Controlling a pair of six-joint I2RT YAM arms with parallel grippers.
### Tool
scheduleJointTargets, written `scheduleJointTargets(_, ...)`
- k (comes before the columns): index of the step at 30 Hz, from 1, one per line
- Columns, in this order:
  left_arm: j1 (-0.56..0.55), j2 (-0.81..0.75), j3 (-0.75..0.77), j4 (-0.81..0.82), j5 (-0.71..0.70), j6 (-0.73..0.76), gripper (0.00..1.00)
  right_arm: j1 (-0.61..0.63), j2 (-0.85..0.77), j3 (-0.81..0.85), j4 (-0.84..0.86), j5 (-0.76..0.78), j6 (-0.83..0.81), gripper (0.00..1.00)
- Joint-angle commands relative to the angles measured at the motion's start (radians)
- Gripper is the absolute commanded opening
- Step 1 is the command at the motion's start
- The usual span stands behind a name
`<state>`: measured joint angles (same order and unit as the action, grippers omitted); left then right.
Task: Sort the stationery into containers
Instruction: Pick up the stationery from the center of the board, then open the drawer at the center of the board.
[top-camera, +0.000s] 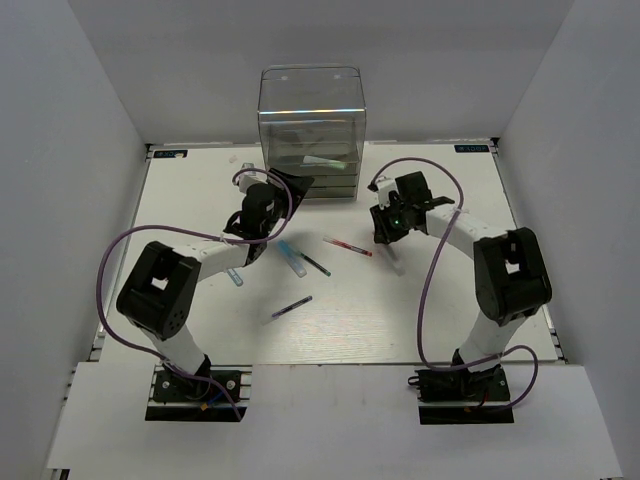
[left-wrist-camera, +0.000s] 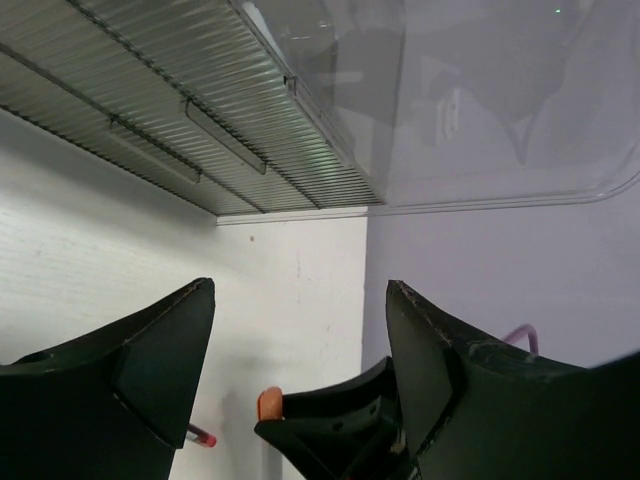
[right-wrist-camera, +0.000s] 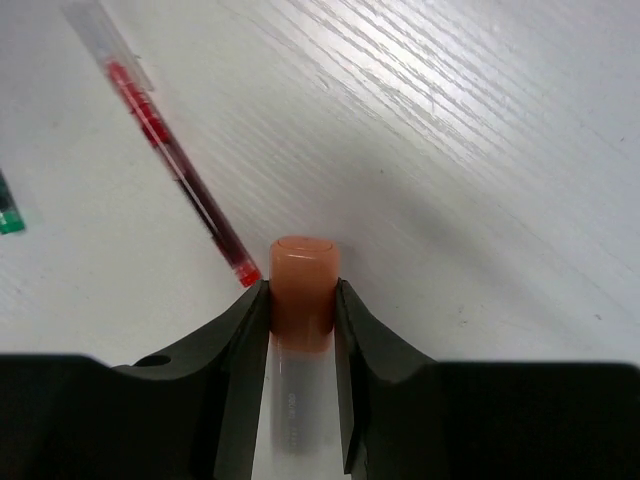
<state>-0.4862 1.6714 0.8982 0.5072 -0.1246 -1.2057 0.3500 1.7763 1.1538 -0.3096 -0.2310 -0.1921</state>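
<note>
My right gripper (top-camera: 388, 230) is shut on a pale marker with an orange cap (right-wrist-camera: 303, 285), low over the table; the jaws (right-wrist-camera: 303, 300) pinch the cap's sides. A red pen (right-wrist-camera: 170, 150) lies just left of it, also in the top view (top-camera: 347, 246). My left gripper (top-camera: 293, 188) is open and empty at the lower left front of the clear drawer box (top-camera: 310, 110). Its fingers (left-wrist-camera: 150, 360) frame the table, with the ribbed drawer fronts (left-wrist-camera: 150, 100) above. Light-blue-capped markers (top-camera: 292, 258) (top-camera: 235, 278) and dark pens (top-camera: 314, 264) (top-camera: 291, 307) lie mid-table.
Purple cables (top-camera: 430, 280) loop beside both arms. White walls close in the table on three sides. A pale stick (top-camera: 322, 160) shows inside the box. The orange cap (left-wrist-camera: 268, 403) and the red pen's tip (left-wrist-camera: 200, 437) show low in the left wrist view.
</note>
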Motion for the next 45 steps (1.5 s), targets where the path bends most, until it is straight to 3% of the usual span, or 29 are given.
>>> scheduleJointTargets(1,0.006,0.02,-0.019,0.123,-0.015,-0.047,0.79,0.004,-0.093,-0.052,0.072,-0.068,-0.062,0.05)
scheduleJointTargets(9,-0.012,0.129,-0.068,0.428,-0.089,-0.137,0.6,0.0,-0.251,-0.173,0.222,-0.191,-0.156,0.01)
scheduleJointTargets(14,-0.012,0.211,-0.035,0.58,-0.121,-0.156,0.56,0.0,-0.321,-0.221,0.274,-0.217,-0.207,0.0)
scheduleJointTargets(25,-0.012,0.312,0.067,0.637,-0.13,-0.147,0.53,-0.005,-0.351,-0.255,0.293,-0.231,-0.231,0.0)
scheduleJointTargets(30,-0.003,0.343,0.094,0.637,-0.13,-0.138,0.46,-0.002,-0.364,-0.266,0.297,-0.235,-0.227,0.0)
scheduleJointTargets(45,-0.003,0.383,0.122,0.639,-0.15,-0.109,0.44,-0.003,-0.387,-0.27,0.297,-0.237,-0.224,0.0)
